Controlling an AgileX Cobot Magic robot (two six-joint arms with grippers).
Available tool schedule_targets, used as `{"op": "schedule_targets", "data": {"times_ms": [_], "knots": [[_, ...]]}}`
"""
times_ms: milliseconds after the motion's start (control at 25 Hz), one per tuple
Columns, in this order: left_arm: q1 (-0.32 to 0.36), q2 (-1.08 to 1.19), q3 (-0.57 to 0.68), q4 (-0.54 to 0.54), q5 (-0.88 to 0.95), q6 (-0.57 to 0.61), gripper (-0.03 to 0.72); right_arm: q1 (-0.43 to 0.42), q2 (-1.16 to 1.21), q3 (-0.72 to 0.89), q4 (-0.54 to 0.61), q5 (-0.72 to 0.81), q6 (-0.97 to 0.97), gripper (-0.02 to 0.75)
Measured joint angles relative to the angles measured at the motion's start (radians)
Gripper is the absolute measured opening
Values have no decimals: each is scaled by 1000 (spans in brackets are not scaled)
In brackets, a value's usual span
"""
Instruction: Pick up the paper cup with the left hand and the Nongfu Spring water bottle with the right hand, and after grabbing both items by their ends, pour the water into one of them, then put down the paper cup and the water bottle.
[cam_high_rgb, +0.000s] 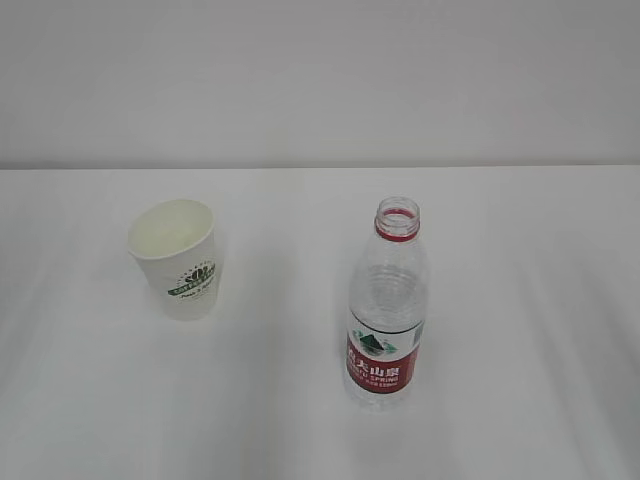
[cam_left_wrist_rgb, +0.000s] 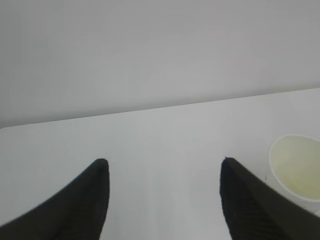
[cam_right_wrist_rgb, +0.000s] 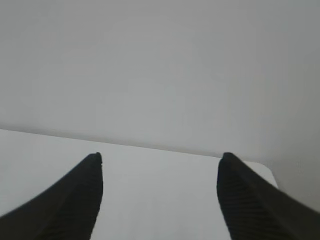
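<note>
The paper cup (cam_high_rgb: 176, 257) stands upright and empty at the left of the white table, green logo facing me. To its right stands the capless Nongfu Spring water bottle (cam_high_rgb: 385, 305), upright, with clear water inside. Neither arm shows in the exterior view. In the left wrist view my left gripper (cam_left_wrist_rgb: 165, 161) is open over bare table, and the cup's rim (cam_left_wrist_rgb: 296, 167) sits off to the right, outside the right finger (cam_left_wrist_rgb: 250, 200). My right gripper (cam_right_wrist_rgb: 160, 156) is open too, with only table between its fingers; the bottle is out of that view.
The white table (cam_high_rgb: 520, 300) runs back to a plain grey wall. In the right wrist view the table's far edge and a corner (cam_right_wrist_rgb: 265, 172) lie just beyond the fingertips.
</note>
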Motion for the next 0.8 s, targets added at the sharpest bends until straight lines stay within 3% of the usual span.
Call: {"op": "schedule_targets", "data": {"times_ms": [200,360,800], "knots": [[0,50,0,-9,-34,0,501,0,89,10,-19,-77,63,512],[0,87,10,-9,-64,0,490,0,170,12,-123,-142,154,510],[-2,113,80,-44,-199,0,487,0,282,36,-258,-252,291,506]]}}
